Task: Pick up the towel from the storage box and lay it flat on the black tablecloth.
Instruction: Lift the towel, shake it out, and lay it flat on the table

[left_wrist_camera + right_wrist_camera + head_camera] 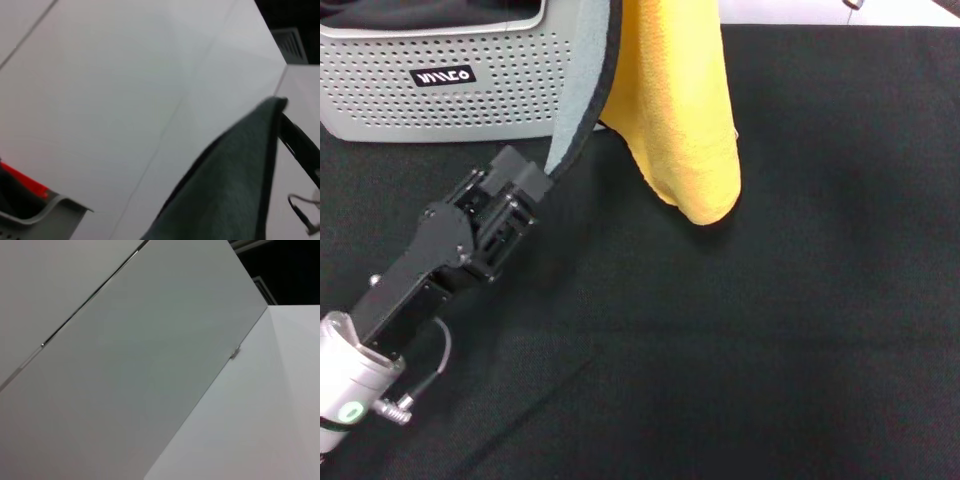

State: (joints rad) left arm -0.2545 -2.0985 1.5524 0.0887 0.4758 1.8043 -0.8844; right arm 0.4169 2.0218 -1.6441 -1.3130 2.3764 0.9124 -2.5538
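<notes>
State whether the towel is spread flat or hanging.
Hanging: the towel drapes in folds above the black tablecloth, one corner held by the right end effector.

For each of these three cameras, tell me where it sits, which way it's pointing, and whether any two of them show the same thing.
Head view: on the robot's head, looking forward and down at the black tablecloth, storage box and hanging towel; the left gripper is beside the towel's grey edge.
Left wrist view: on the left wrist, aimed up at pale panels; no own jaws show.
Right wrist view: on the right wrist, aimed up at pale panels; nothing of the robot shows.
Shared: head and left wrist views both show the towel's grey side and the box.
</notes>
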